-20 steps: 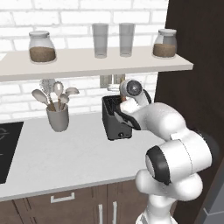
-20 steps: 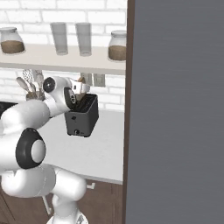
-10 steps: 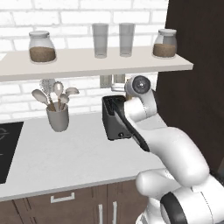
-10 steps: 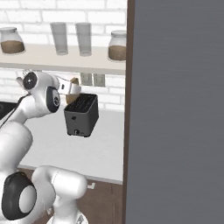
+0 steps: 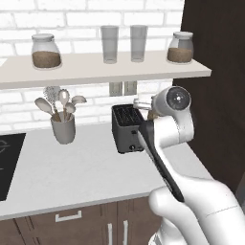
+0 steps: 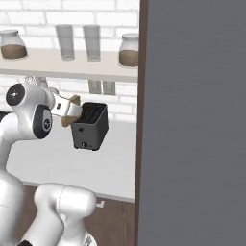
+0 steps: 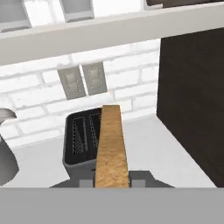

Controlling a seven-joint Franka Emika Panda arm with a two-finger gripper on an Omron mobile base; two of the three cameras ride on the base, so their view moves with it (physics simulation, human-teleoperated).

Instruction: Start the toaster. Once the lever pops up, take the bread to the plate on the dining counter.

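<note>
Gripper (image 7: pixel 112 180) clamps the bread (image 7: pixel 111 146) edge-on, raised clear of the toaster (image 7: pixel 81 142) and its 2 slots

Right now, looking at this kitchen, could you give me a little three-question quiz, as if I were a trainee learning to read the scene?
1. True or false: the bread sits down inside a slot of the toaster.
2. What stands on the counter to the left of the toaster in the left base view? A) a kettle B) a grey utensil crock C) a fruit bowl
3. Fill in: the gripper is shut on the ____.

Key
1. False: the slice is held edge-on above the counter, and both toaster slots look empty in the hand view.
2. B, with spoons standing in it.
3. bread.
</note>
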